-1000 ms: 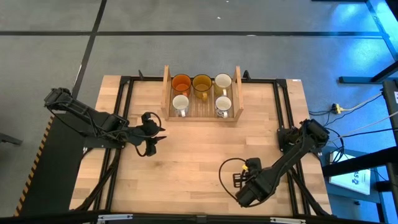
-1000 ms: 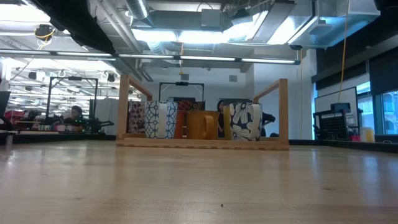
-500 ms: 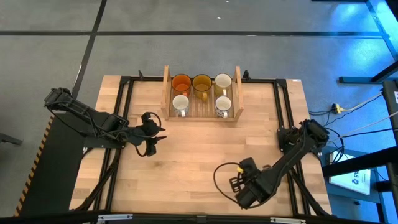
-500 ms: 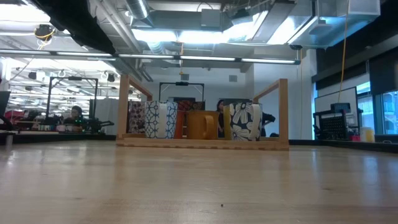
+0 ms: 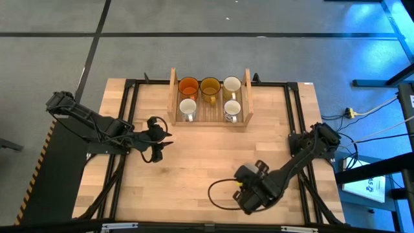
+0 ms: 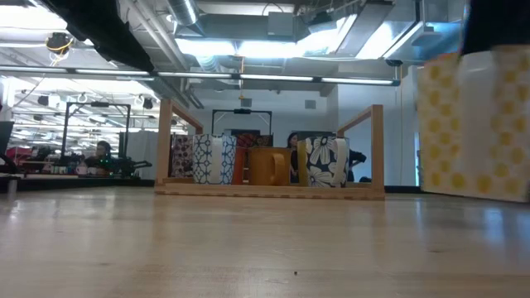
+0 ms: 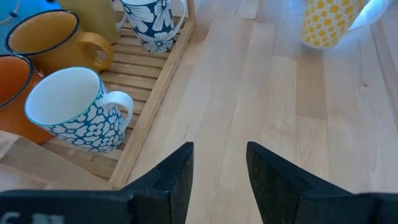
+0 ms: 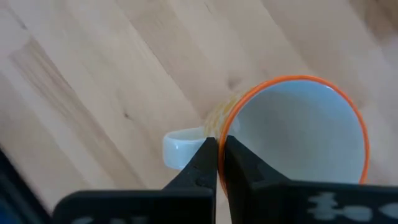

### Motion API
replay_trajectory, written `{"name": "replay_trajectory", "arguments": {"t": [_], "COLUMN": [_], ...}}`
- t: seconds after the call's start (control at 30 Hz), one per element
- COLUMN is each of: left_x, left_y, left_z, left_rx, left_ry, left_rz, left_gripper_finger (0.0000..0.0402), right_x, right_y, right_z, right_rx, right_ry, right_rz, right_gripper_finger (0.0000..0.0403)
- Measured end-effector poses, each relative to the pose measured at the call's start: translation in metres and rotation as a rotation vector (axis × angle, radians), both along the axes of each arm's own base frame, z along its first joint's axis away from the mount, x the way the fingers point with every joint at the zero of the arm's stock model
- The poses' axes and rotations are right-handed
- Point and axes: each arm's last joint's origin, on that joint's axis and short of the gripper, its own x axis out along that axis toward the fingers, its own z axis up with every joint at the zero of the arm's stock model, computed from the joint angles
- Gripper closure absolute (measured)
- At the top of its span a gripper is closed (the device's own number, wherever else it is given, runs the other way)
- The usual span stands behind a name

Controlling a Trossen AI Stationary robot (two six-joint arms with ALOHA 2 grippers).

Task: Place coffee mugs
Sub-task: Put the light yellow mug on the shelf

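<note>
The wooden slatted tray (image 5: 246,97) stands at the table's far middle and holds five mugs: orange (image 5: 188,86), amber (image 5: 209,87) and white (image 5: 231,84) behind, two patterned white ones (image 5: 187,108) (image 5: 231,109) in front. The sixth mug (image 8: 298,137), white with yellow dots and an orange rim, is in my right gripper (image 5: 246,189), which is shut on it near the table's near edge. It shows blurred in the low view (image 6: 476,124) and the left wrist view (image 7: 329,22). My left gripper (image 7: 217,168) is open and hangs left of the tray (image 5: 158,138). My right gripper holds the dotted mug by its rim (image 8: 222,134), just beside the handle (image 8: 177,148). One finger is inside the mug and one outside, coming from above and pointing down. The mug is upright below the fingers, and in the low view its bottom seems clear of the table.
The tray's front middle slot (image 5: 209,110) holds no mug. Bare wood lies between the tray and the right gripper. Black rails (image 5: 129,116) run along the table's left and right sides. A dark cable loop (image 5: 217,194) hangs by the right gripper.
My right gripper has moved toward the table's left along the near edge and turned, carrying the dotted mug, which has come into the low view at its right side. The cable loop has swung left with it. The left arm has kept still.
</note>
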Motion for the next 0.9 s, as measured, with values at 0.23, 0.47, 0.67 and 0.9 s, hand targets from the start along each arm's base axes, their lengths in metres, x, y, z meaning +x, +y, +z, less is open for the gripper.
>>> {"name": "replay_trajectory", "arguments": {"t": [0.23,0.47,0.67,0.9], "left_x": [0.0,0.0,0.0,0.0], "left_y": [0.0,0.0,0.0,0.0], "left_z": [0.0,0.0,0.0,0.0], "left_rx": [0.001,0.001,0.0,0.0], "left_ry": [0.0,0.0,0.0,-0.001], "left_rz": [0.0,0.0,0.001,0.001], "left_gripper_finger": [0.0259,0.0259,0.0259,0.0259], "right_x": [0.023,0.046,0.056,0.065], "right_y": [-0.017,-0.039,-0.053,-0.07], "right_z": [0.001,0.003,0.003,-0.001], "right_rx": [-0.068,-0.079,-0.07,-0.051], "right_ry": [0.006,-0.002,0.015,0.024], "right_rz": [0.284,0.448,0.531,0.597], "right_gripper_finger": [0.0403,0.0403,0.0403,0.0403]}}
